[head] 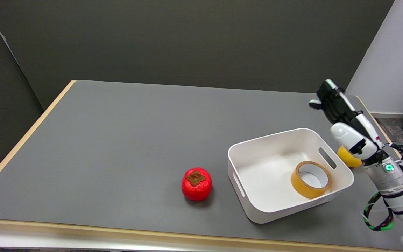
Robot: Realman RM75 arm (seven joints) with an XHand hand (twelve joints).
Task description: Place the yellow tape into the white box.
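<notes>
A red persimmon-like fruit was positioned on the grey table, left of the white box. The yellow tape was located flat inside the box, at its right wall. A yellow object was partly hidden behind the arm. The right hand was raised above the box's far right side, holding nothing; its fingers were wide open.

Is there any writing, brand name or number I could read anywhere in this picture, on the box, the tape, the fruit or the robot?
None can be read.
The white box, the yellow tape and the red persimmon bear no print that shows.
The right arm's wrist carries only a small green light, with no letters on it.
The right hand shows no label either.
</notes>
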